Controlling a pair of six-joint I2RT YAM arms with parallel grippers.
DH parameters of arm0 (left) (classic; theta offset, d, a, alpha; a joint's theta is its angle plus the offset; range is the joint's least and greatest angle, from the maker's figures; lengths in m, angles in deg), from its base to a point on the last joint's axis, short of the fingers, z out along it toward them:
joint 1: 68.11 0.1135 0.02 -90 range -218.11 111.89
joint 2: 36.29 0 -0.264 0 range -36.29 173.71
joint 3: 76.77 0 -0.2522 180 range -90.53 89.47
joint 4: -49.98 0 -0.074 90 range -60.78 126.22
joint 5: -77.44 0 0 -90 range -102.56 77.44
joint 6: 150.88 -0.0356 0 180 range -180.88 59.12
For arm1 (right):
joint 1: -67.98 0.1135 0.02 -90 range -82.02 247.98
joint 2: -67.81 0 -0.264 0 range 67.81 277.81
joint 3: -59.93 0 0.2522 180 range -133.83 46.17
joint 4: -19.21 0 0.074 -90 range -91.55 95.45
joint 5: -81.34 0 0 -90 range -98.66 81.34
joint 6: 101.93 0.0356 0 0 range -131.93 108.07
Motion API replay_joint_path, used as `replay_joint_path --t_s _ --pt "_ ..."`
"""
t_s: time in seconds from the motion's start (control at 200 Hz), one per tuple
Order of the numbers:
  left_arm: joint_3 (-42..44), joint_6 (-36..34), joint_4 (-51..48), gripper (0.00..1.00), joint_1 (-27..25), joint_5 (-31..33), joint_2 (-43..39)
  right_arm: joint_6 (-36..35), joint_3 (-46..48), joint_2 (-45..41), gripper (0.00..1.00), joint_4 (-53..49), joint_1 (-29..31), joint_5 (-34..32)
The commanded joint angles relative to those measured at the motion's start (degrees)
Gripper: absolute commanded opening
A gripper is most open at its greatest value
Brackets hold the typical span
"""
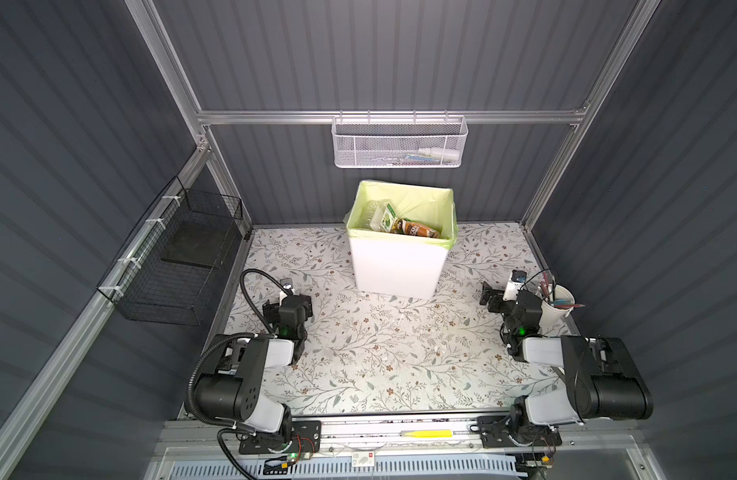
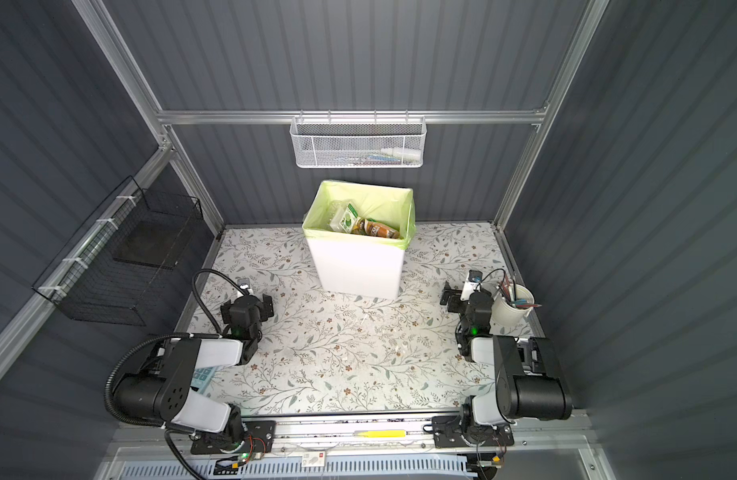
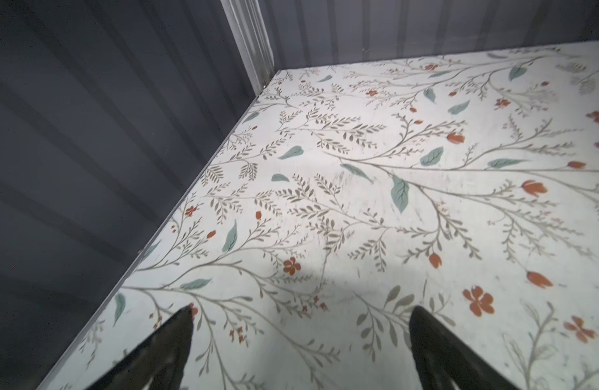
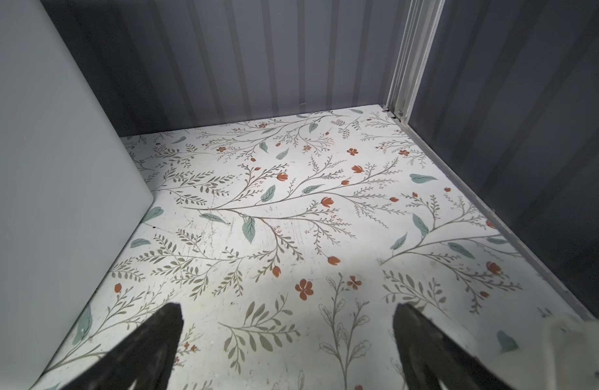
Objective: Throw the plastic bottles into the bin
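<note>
Bottles [image 1: 421,228] lay inside the bin [image 1: 396,266]; none appeared on the table [image 1: 358,365], its near edge partly hidden. Left gripper [image 3: 300,314] and right gripper [image 4: 288,310] stood fully spread and empty; parking both clear of the bin seemed soundest

bin [image 1: 398,266]: smooth white plastic, matt
liner [image 1: 404,195]: thin lime film, crinkled
desk [image 1: 358,365]: matt floral print, scuffed
mesh basket [image 1: 396,145]: white-coated metal

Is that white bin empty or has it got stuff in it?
Not empty. In both top views, plastic bottles lie heaped inside the bin; how full, cannot tell.
</note>
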Motion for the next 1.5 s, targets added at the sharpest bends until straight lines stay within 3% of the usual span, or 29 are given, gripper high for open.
replay_joint_path --t_s 0.0,0.13,0.19,0.26,0.315,0.375,1.496 --pt "0.6 1.3 9.7 1.0 4.1 -14.9 3.2 0.3 -0.6 0.2 0.99 1.2 -0.3 0.5" --pt "0.5 0.2 19.5 1.0 5.2 -20.3 12.1 0.4 -0.6 0.2 0.99 1.2 -0.3 0.5" --pt "-2.0 -0.4 9.5 1.0 5.2 -22.3 9.7 0.3 -0.6 0.2 0.99 1.2 -0.3 0.5" --pt "-4.0 0.0 9.9 1.0 5.2 -20.6 11.7 0.4 -0.6 0.2 0.99 1.2 -0.3 0.5" --pt "-5.8 0.3 4.2 1.0 5.1 -19.6 10.7 0.4 -0.6 0.2 0.99 1.2 -0.3 0.5" --pt "-5.2 0.1 7.7 1.0 5.1 -19.5 11.7 0.4 -0.6 0.2 0.99 1.2 -0.3 0.5" --pt "-5.4 0.2 6.2 1.0 5.1 -19.8 11.4 0.4 -0.5 0.1 0.99 1.2 -0.3 0.3"
